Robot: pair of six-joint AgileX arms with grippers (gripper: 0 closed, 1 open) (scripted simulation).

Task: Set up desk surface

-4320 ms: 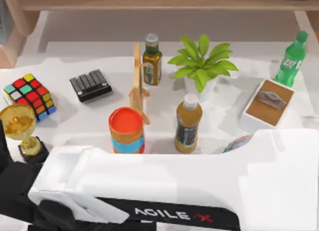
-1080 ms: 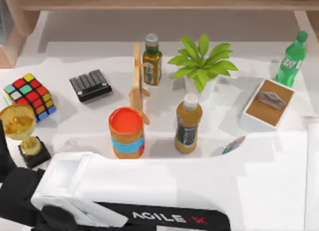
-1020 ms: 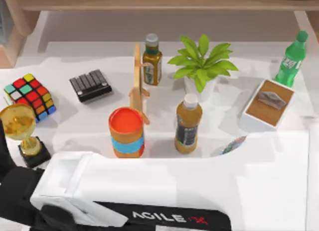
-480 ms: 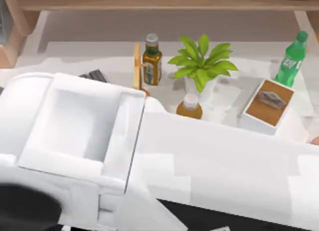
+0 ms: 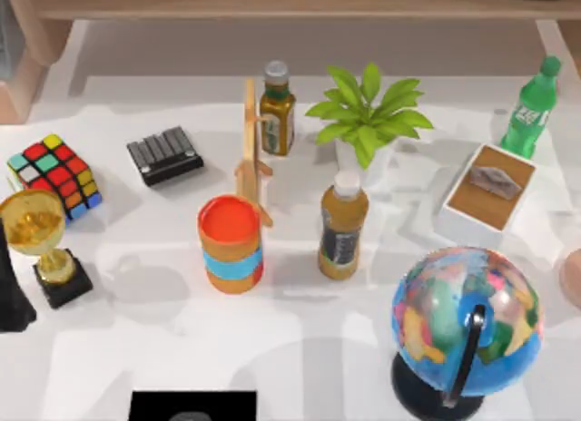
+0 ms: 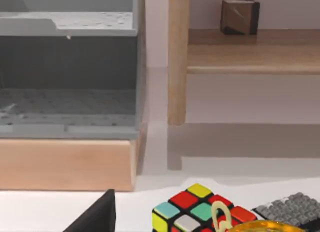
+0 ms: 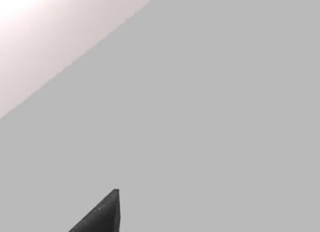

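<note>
The desk surface (image 5: 300,330) lies broad and white beneath everything, crowded by a globe (image 5: 467,326), orange cup (image 5: 231,244), juice bottle (image 5: 343,226) and trophy (image 5: 41,244). Whether either pincer is apart or together cannot be told. Any reach is best routed through the bare front centre, so that nothing is toppled.

- On my surface (image 5: 300,348), the cube (image 5: 53,174) and trophy (image 5: 38,244) sit far left, the keypad (image 5: 164,155) just right of them.
- Can (image 5: 231,243) and bottle (image 5: 343,225) stand mid-surface, the plant (image 5: 368,122) behind them.
- Globe (image 5: 467,326) sits front right, the box (image 5: 487,191) behind it.
</note>
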